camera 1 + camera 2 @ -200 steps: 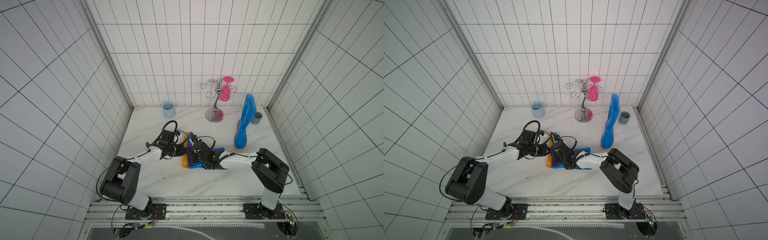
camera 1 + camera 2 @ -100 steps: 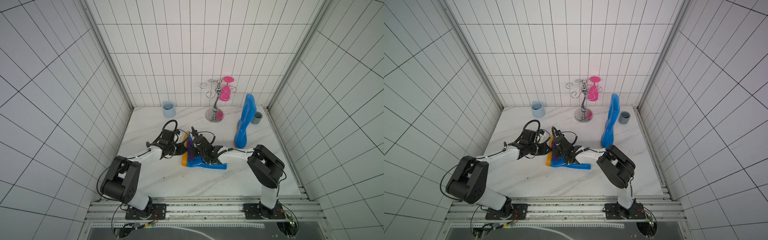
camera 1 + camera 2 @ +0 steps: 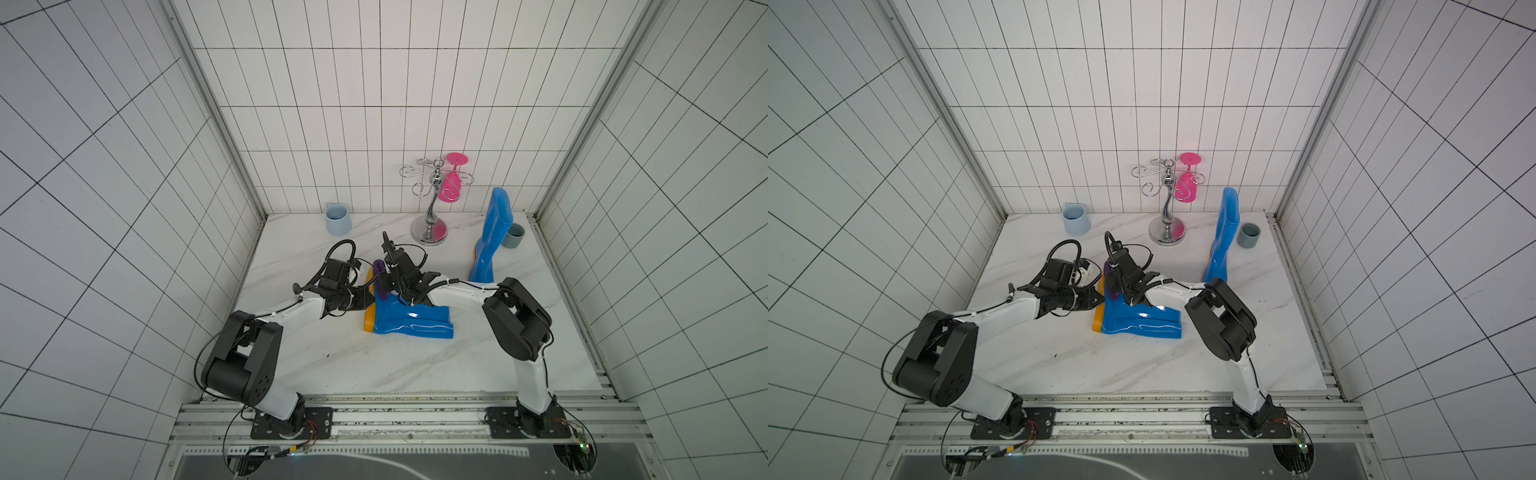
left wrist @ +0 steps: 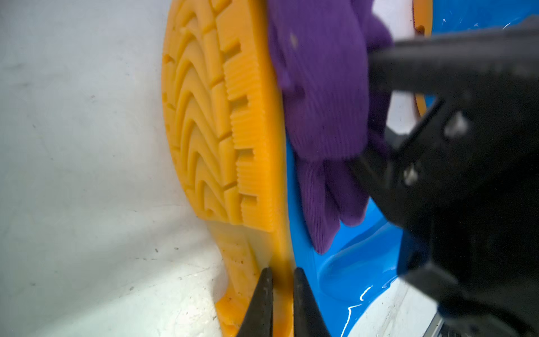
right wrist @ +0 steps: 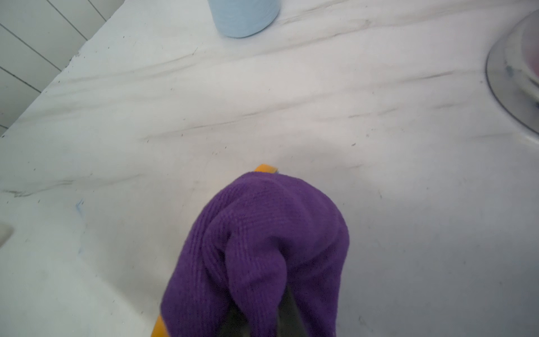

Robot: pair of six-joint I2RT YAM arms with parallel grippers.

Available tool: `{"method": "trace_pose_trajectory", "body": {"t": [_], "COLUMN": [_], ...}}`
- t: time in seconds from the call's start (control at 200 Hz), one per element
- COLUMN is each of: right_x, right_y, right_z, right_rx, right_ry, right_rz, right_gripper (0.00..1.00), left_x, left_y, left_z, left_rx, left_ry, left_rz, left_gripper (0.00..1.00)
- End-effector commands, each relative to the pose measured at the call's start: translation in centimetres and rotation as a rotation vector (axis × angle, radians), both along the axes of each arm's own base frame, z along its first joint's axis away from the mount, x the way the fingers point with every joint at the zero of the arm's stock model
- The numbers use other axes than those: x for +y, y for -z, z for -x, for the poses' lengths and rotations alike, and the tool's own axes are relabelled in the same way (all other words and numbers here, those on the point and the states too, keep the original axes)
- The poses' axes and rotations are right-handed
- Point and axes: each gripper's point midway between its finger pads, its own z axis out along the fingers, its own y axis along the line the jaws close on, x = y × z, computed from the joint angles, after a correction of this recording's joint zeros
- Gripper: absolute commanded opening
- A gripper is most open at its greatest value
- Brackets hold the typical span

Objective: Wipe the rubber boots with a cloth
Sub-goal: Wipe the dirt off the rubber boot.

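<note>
One blue rubber boot (image 3: pixel 409 326) (image 3: pixel 1142 320) lies on its side mid-table, its orange sole (image 4: pixel 210 116) facing the left arm. My left gripper (image 4: pixel 281 272) (image 3: pixel 365 301) is shut on the sole's rim near the heel. The purple cloth (image 3: pixel 379 270) (image 3: pixel 1109 276) (image 4: pixel 320 87) (image 5: pixel 262 233) is bunched in my right gripper (image 5: pixel 261 318) (image 3: pixel 384 282), which is shut on it and presses it on the boot's foot near the toe. The cloth hides most of that gripper's fingers. The other boot (image 3: pixel 492 232) (image 3: pixel 1225 232) stands upright at the back right.
A light blue mug (image 3: pixel 337 218) (image 5: pixel 243 17) stands at the back left. A chrome glass rack (image 3: pixel 430 232) (image 5: pixel 513 87) holding a pink glass (image 3: pixel 451 191) stands at the back middle. A grey cup (image 3: pixel 514 236) sits behind the upright boot.
My right gripper has slid the cloth along the lying boot from the ankle toward the toe, farther back on the table. The left gripper has kept its hold on the sole.
</note>
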Motion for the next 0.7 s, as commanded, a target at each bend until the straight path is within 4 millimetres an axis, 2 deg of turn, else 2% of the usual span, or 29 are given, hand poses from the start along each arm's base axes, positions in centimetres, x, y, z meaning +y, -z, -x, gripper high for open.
{"method": "trace_pose_trajectory", "body": {"t": [0.0, 0.135, 0.325, 0.695], "right_x": [1.5, 2.0, 2.1, 1.2], "right_y": [-3.9, -4.4, -3.8, -0.5], "right_z": [-3.5, -4.4, -3.6, 1.1], "right_rx": [-0.071, -0.072, -0.034, 0.084], "right_ry": [-0.003, -0.008, -0.02, -0.049], "right_rz": [-0.066, -0.073, -0.093, -0.084], "right_gripper": [0.0, 0.0, 0.0, 0.0], "left_x": [1.5, 1.5, 1.6, 1.5], "left_y": [4.4, 4.4, 4.3, 4.1], "left_z": [2.5, 2.5, 2.4, 2.2], "left_rx": [0.134, 0.133, 0.13, 0.123], "left_ry": [-0.004, -0.003, -0.005, -0.005], "left_rz": [-0.124, -0.123, -0.124, -0.123], "left_gripper": [0.13, 0.13, 0.13, 0.13]}}
